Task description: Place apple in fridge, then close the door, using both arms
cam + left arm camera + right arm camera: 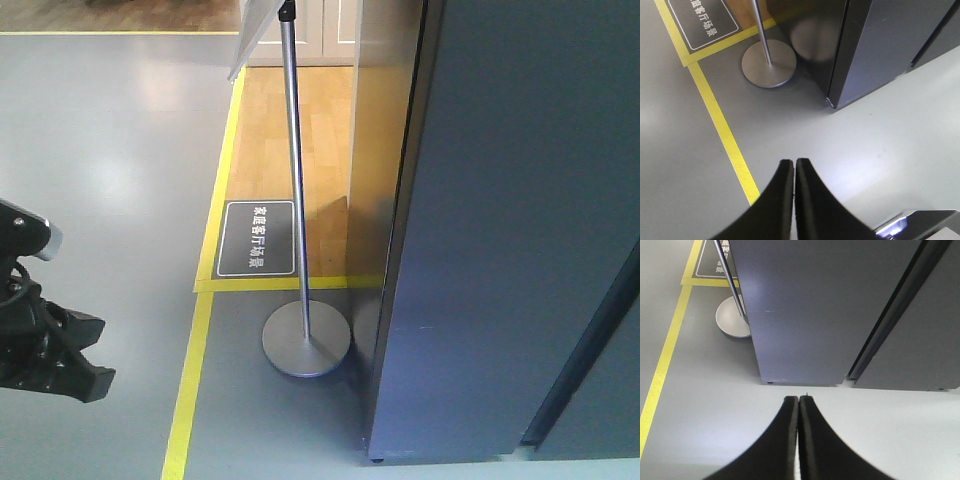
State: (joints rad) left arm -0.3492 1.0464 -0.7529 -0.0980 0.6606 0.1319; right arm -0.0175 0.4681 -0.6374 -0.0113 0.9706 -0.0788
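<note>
Across the right of the front view, the tall dark grey fridge (pixel 520 230) is seen shut. Left of it, a round-based metal sign stand (pixel 305 338) is set. Low in each wrist view, left gripper (pixel 794 167) and right gripper (pixel 799 404) are pressed closed, empty. No apple is seen.

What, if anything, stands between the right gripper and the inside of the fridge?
The fridge's shut door does: its dark grey front faces the right gripper, whose jaws are closed and empty. No apple shows in any view. The floor between gripper and fridge looks bare.

A sign stand (pixel 305 338) rests beside yellow floor tape (pixel 196 360).
</note>
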